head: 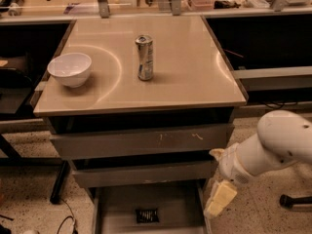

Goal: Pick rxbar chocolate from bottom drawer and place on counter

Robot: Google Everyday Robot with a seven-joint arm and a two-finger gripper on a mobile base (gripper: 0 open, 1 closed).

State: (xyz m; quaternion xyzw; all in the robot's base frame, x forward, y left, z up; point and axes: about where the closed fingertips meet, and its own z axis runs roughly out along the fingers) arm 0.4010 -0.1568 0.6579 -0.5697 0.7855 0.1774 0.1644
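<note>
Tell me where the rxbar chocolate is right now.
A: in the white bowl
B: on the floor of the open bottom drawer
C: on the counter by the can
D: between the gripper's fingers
B: the rxbar chocolate lies flat on the grey floor of the pulled-out bottom drawer, and the gripper hangs beside the drawer's right edge, apart from the bar.

The beige counter (190, 72) carries a white bowl (70, 68) at its left and an upright silver can (144, 57) near the middle, well apart. The gripper (215, 208) hangs low right, beside the bottom drawer (122, 201).
</note>
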